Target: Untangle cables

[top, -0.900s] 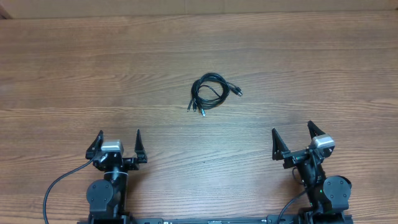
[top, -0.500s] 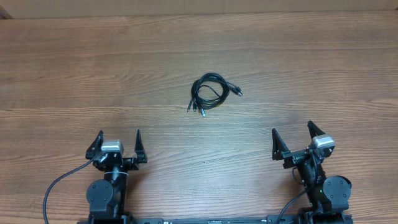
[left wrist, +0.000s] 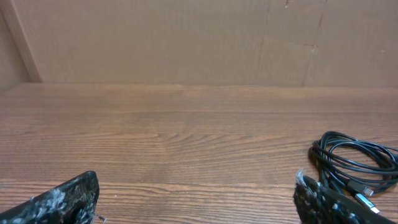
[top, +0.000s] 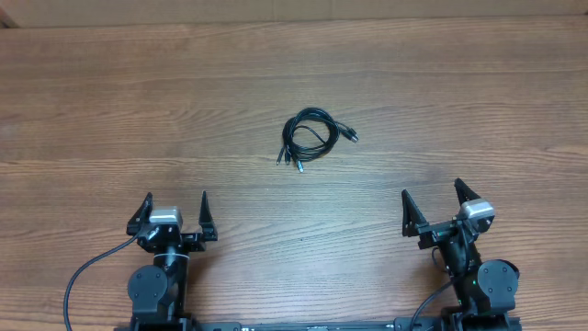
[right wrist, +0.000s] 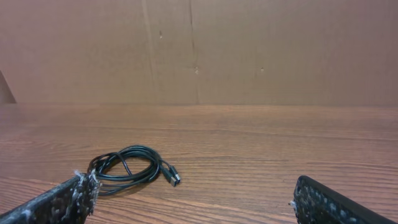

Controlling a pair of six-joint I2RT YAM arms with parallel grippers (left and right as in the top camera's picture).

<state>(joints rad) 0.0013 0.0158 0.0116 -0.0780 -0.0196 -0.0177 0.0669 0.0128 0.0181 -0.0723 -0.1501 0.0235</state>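
Overhead view: cables (top: 310, 138) lie as one small loose coil of thin black cord on the wood-grain surface (top: 110, 92), just toward 12 o'clock from the middle of the frame. One dark plug (top: 352, 136) sticks out of the coil at 3 o'clock; a few short ends with small tips (top: 288, 163) trail out at 7 o'clock. Strands overlap inside the coil; how many cords there are I cannot tell

Left hand (top: 175, 200): at 7 o'clock in the overhead frame, fingers spread wide, nothing between them. It is well apart from the coil, which sits at about 2 o'clock from it. Left wrist view: coil at the lower right of the frame, just beyond the right-side finger (left wrist: 329, 202), not touching it

Right hand (top: 431, 188): at 5 o'clock in the overhead frame, fingers likewise spread wide, nothing held. Coil at about 10 o'clock from it, well apart. Right wrist view: coil at lower left, just beyond the left-side finger (right wrist: 56, 202), with the plug pointing toward the middle of the frame

Both wrist views: a plain brown cardboard wall (left wrist: 186, 43) stands upright along the far edge of the surface
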